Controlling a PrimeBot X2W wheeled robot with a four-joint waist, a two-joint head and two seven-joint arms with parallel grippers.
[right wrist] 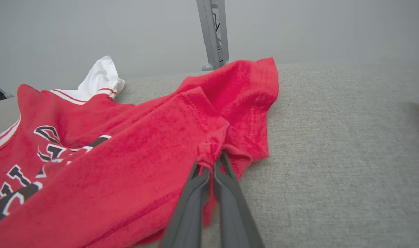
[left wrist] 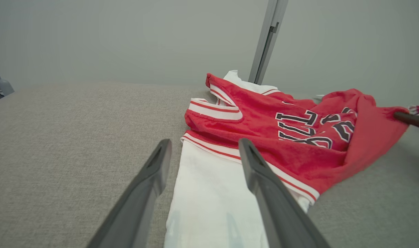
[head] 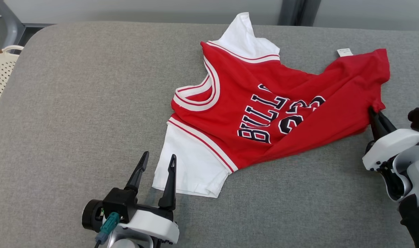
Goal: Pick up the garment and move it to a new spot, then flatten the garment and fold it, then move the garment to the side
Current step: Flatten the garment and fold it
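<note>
L hand (head: 160,155) splayed wide; R hand (head: 372,111) pinched.

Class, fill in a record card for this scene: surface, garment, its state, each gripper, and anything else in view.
surface: grey fabric pad
garment: red jersey with white sleeves and dark lettering
state: spread out but rumpled, not folded
left gripper: open, fingers at the near white sleeve, not gripping
right gripper: shut on a red edge of the jersey
other: pale perforated basket beside the pad; white label at the jersey's far edge
</note>
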